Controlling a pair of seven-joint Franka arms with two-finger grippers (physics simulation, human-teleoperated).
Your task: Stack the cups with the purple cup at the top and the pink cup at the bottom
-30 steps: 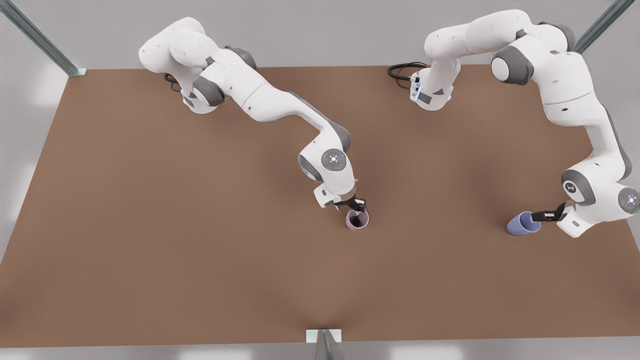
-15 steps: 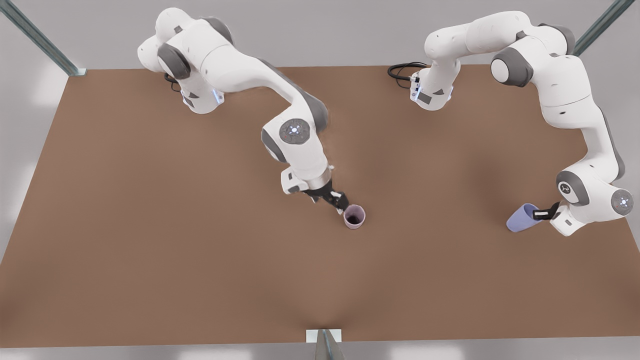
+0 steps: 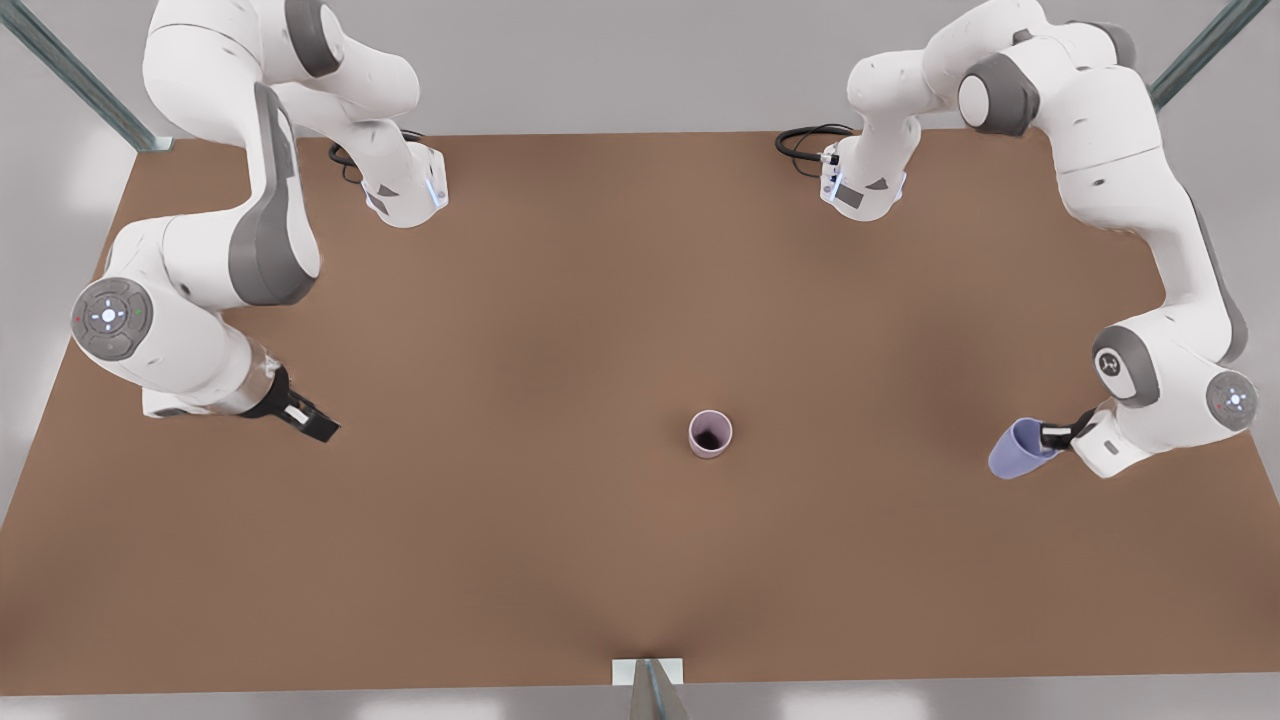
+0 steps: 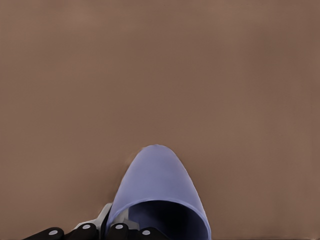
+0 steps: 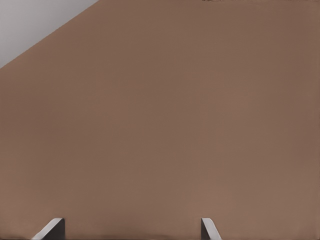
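Observation:
The pink cup stands upright and alone near the middle of the brown table, mouth up. The purple cup is at the front view's right, tilted on its side with its mouth toward the arm. My left gripper is shut on its rim. In the left wrist view the purple cup points away from my left gripper, one finger inside the mouth. My right gripper hangs far off at the front view's left, open and holding nothing, its fingertips wide apart over bare table.
Both arm bases sit at the table's back edge, with a black cable beside the one at the front view's right. A metal post stands at the middle of the front edge. Wide bare table lies between the two cups.
My right gripper let go of the pink cup and swung far toward the front view's left. My left gripper carried the purple cup slightly toward the pink cup.

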